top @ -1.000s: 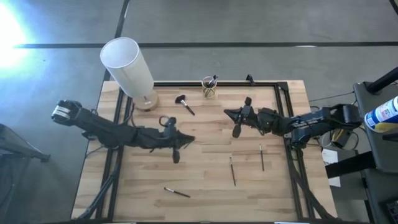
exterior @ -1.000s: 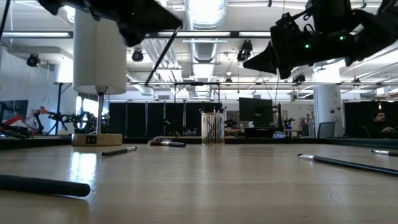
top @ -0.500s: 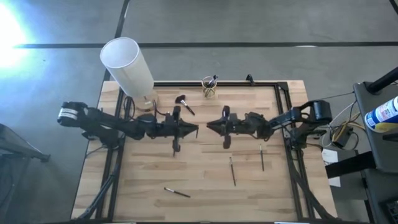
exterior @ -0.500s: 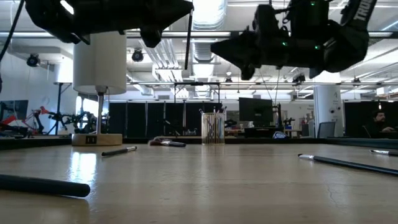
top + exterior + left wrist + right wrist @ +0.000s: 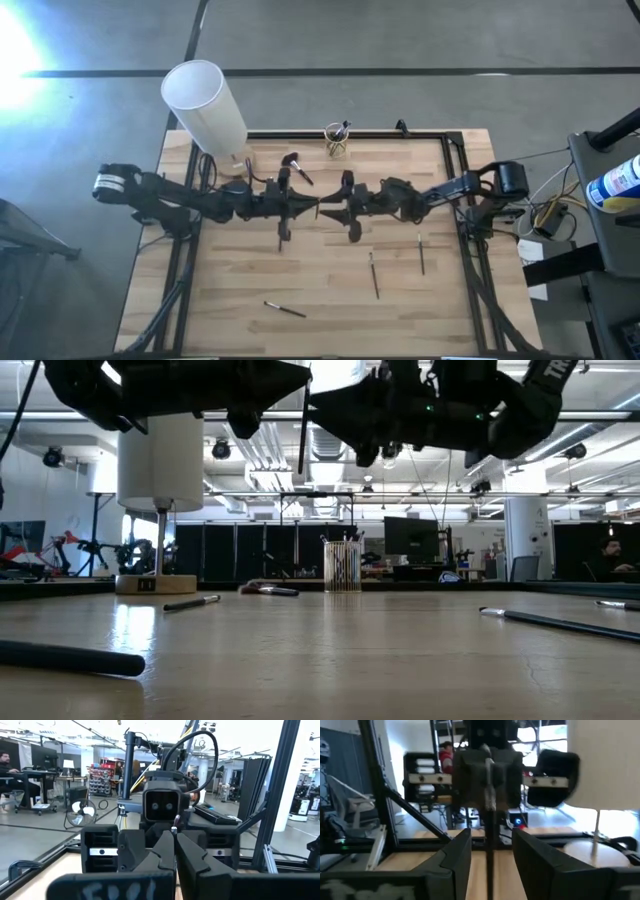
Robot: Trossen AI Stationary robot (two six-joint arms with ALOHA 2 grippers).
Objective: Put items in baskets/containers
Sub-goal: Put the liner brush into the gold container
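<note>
While the left gripper [image 5: 316, 208] is clamped on a thin brush [image 5: 303, 422] at frame centre above the desk [image 5: 330, 290], the right gripper [image 5: 326, 212] is faced with fingers [image 5: 457, 854] parted around it; the glass cup [image 5: 337, 141] is seen at upper centre.

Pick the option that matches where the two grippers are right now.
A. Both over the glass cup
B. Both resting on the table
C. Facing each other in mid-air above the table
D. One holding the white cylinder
C: the left gripper, shut on a brush, meets the open right gripper tip to tip above the table.
</note>
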